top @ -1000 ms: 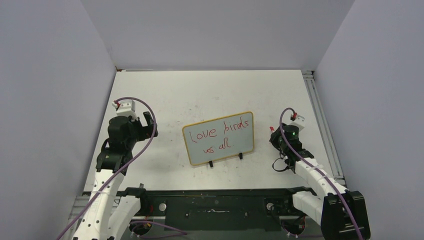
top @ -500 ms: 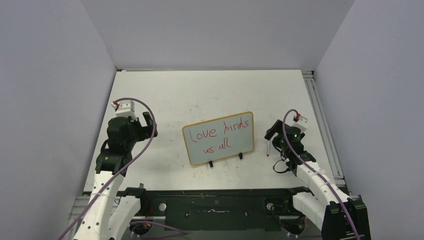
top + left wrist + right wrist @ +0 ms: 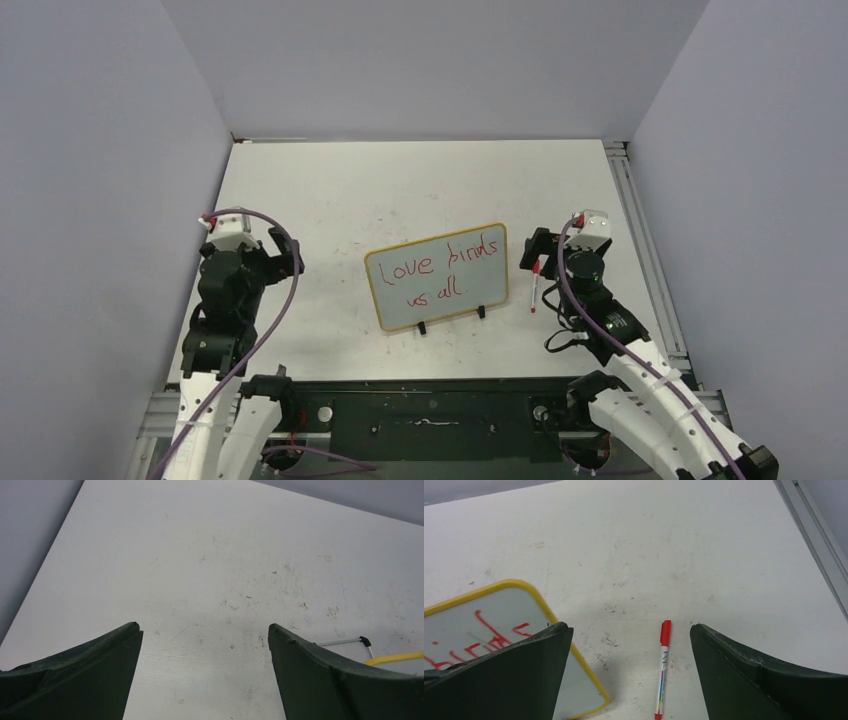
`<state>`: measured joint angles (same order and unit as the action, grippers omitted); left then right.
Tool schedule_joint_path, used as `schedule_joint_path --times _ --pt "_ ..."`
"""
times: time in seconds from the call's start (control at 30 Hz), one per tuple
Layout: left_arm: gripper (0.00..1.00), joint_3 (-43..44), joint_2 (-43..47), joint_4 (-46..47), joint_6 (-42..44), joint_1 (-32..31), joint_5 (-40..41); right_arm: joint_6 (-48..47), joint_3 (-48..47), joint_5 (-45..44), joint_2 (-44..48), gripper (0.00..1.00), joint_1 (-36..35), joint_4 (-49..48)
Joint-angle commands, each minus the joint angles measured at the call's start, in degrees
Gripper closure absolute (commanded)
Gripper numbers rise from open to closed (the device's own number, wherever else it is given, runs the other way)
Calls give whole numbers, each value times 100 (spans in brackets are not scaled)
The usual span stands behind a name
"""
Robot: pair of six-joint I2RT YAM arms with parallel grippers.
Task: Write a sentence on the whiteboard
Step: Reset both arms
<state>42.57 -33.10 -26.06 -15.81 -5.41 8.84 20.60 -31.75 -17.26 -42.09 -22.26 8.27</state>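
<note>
The whiteboard stands propped on two black feet mid-table, its frame yellow-tan. On it is the sentence in red marker, "Love binds" over "us all". The right wrist view shows the whiteboard's corner with part of the sentence. A red-capped white marker lies flat on the table just right of the board, and in the right wrist view the marker lies between the spread fingers. My right gripper hangs open above it, holding nothing. My left gripper is open and empty, left of the board.
A metal rail runs along the table's right edge. Grey walls close in on the left, right and back. In the left wrist view a thin wire foot and a yellow edge of the board show at right.
My right gripper has opened and let go of the marker, which now lies on the table; the gripper rose and moved back. My left arm rose a little.
</note>
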Motion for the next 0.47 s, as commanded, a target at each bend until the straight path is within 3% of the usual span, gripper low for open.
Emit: schedule_joint_path --times 0.0,0.43 --pt "4 -47 345 484 107 31 118 -540 -286 -1170 558 9 -879 -51" --pt "4 -69 506 480 123 31 309 -542 -191 -1454 915 9 -1022 -69"
